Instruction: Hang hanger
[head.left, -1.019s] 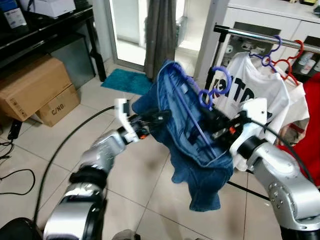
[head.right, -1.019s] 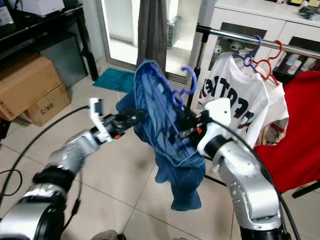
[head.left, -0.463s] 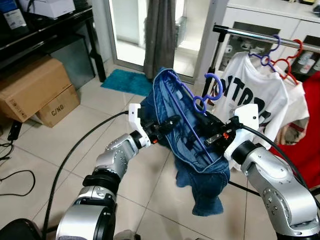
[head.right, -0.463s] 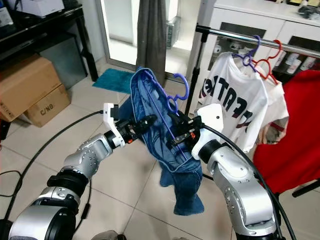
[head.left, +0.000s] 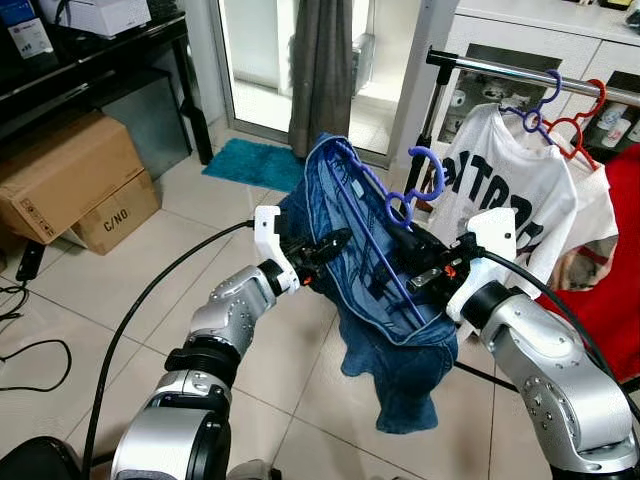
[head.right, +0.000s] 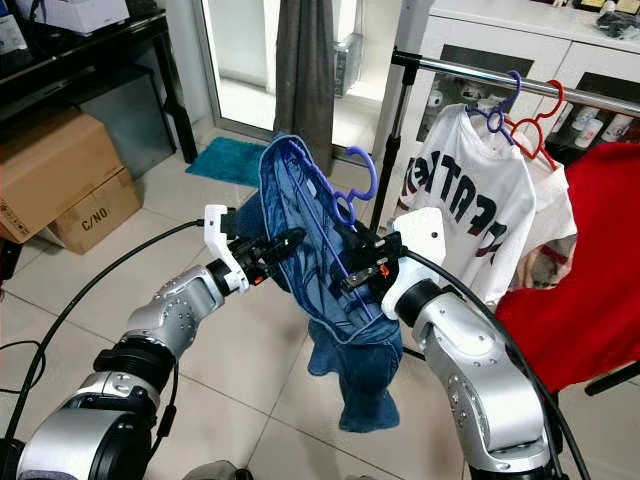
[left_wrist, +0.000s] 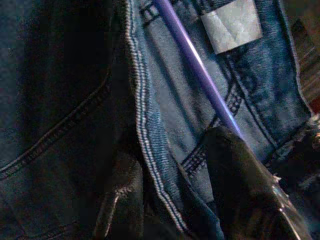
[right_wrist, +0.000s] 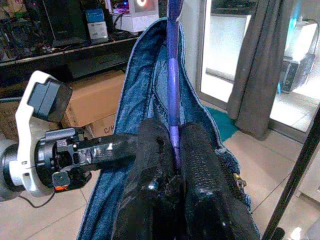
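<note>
Right gripper (right_wrist: 172, 150): I see my right arm bent in from the lower right of the head view, fingers clamped together on the upper arm of the purple hanger (head.left: 385, 235), just below the hook.
Left gripper (head.left: 325, 245): my left arm reaches up from the lower left to mid-frame; its fingers are open, one on either side of the edge of the denim.
Hanger: held tilted at centre frame, hook up near the upper middle, short of the clothes rail (head.left: 500, 72) at upper right.
Jeans: draped over the hanger, legs hanging to lower centre.
Rail: a white T-shirt (head.left: 510, 190) on hangers already hangs there, red cloth (head.left: 620, 260) at the right edge.
Hidden: denim covers part of the hanger frame in the head view.
</note>
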